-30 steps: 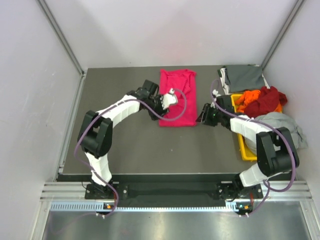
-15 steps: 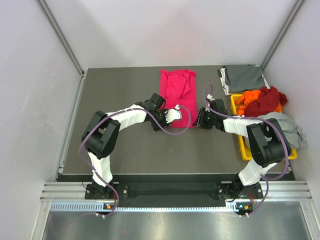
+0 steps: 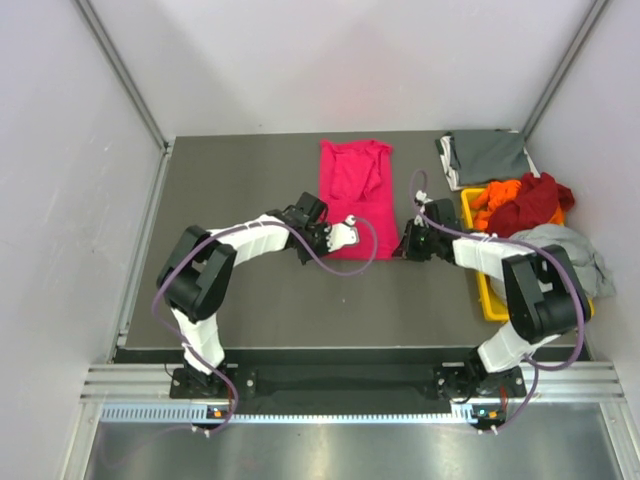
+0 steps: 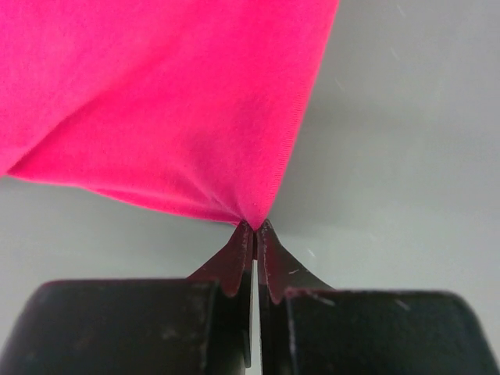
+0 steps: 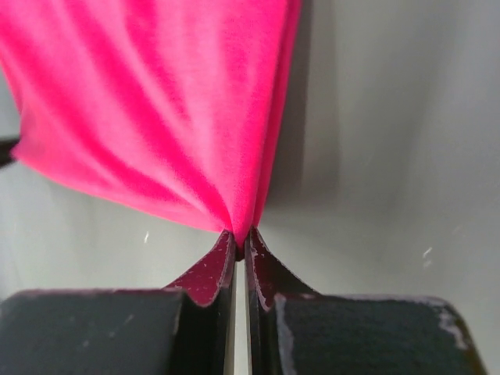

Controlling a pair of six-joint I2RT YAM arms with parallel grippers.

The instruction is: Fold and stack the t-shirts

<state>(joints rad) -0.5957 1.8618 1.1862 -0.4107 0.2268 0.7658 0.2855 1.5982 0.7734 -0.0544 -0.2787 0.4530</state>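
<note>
The magenta-pink t-shirt [image 3: 352, 190] lies lengthwise in the middle of the dark table [image 3: 230, 180], reaching from the far edge toward the arms, with a fold of cloth doubled over itself at its far right. Both arms are bent low over its near end. The left gripper [image 4: 255, 233] is clenched on the shirt's near left corner — in the left wrist view the two dark fingertips meet with only a hairline between them. The pink fabric gathers to a point right where they pinch and fans up and away to the left. The right gripper [image 5: 241, 234] is clamped the same way on the near right corner: its fingertips press together on a bunch of creased pink cloth that spreads upward from the pinch, with bare grey table to the right of it. From above, the two wrists face each other across the shirt's near hem, the left one partly over the cloth. Well apart from this, at the table's far right corner, a dark grey t-shirt [image 3: 490, 155] lies folded flat. Just nearer than it, the yellow bin [image 3: 488, 300] stands against the right edge, holding an orange t-shirt [image 3: 497, 195] and a dark red t-shirt [image 3: 538, 200] heaped together — and a light grey t-shirt [image 3: 565, 250] bulging over its right side.
</note>
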